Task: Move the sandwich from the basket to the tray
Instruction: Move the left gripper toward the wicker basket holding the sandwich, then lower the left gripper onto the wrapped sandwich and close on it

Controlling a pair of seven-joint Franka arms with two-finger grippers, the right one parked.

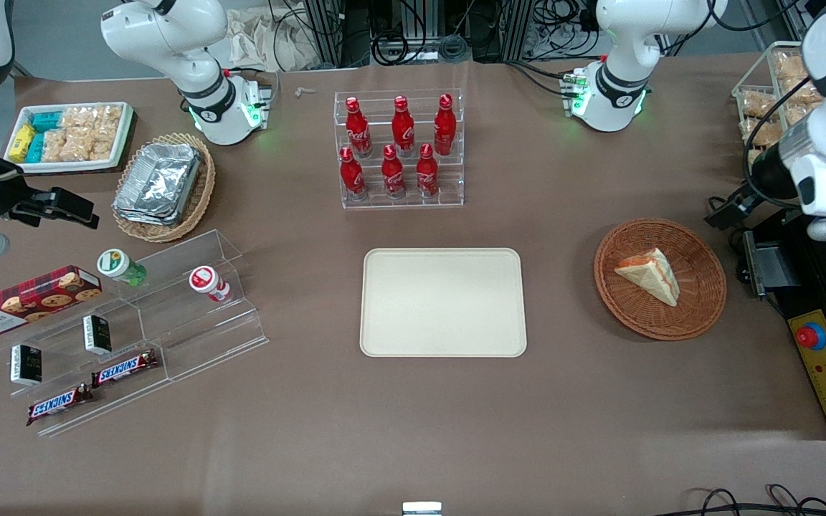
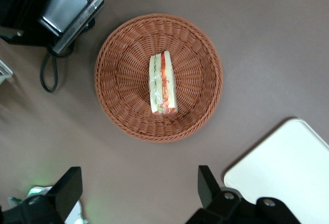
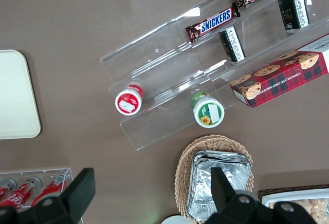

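Brown tabletop carries the tray (image 1: 444,302) at its middle, bare. Toward the working arm's end sits the basket (image 1: 700,309), well apart from the tray, with the sandwich (image 1: 648,275) lying in its middle. High above it hangs the gripper (image 2: 140,193), spread wide and holding nothing. Best to descend straight down, line the fingers across the bread faces, and squeeze gently.

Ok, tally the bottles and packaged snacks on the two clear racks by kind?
Red plastic cola bottles: 6
Brown-wrapped Snickers bars: 2
Small black cartons: 2
Round lidded cups: 2
Red tartan cookie box: 1
Total: 13
Left gripper, jaws open, hangs high beside the reddish-brown wicker basket holding the triangular white-bread sandwich.
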